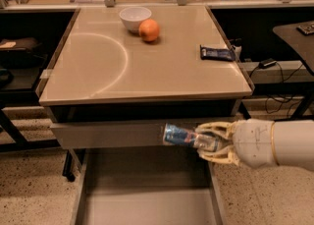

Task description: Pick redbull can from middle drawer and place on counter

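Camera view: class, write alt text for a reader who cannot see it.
The gripper, shut on the redbull can, holds it sideways above the open middle drawer, below the counter edge. On the counter sit a white bowl, an orange and a dark snack packet.

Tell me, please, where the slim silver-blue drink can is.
The can sits in the gripper's fingers, lower right, before the grey drawer front, above the open metal drawer.
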Action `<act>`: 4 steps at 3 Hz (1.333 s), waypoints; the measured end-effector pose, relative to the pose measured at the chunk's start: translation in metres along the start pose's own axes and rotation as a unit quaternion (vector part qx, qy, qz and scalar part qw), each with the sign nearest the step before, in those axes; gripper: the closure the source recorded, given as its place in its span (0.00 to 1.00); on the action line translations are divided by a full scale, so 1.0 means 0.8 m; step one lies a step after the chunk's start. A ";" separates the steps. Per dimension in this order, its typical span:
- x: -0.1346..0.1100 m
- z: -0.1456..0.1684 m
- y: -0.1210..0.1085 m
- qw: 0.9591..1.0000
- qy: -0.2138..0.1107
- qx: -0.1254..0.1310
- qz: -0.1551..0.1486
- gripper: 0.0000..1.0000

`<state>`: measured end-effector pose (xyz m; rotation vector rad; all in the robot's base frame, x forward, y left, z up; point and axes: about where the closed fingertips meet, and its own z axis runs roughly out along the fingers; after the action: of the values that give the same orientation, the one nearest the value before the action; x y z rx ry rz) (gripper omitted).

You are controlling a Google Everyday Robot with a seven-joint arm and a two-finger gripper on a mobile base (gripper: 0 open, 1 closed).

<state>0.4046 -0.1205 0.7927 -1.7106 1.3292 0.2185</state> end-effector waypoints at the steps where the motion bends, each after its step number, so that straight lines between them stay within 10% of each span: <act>1: -0.005 -0.013 -0.023 1.000 0.000 0.014 -0.010 1.00; 3: -0.018 -0.004 -0.041 0.999 -0.005 0.013 -0.034 1.00; 4: -0.053 0.017 -0.093 0.995 -0.021 0.001 -0.094 1.00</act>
<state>0.4549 -0.0827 0.8526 -1.8070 1.1301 0.1442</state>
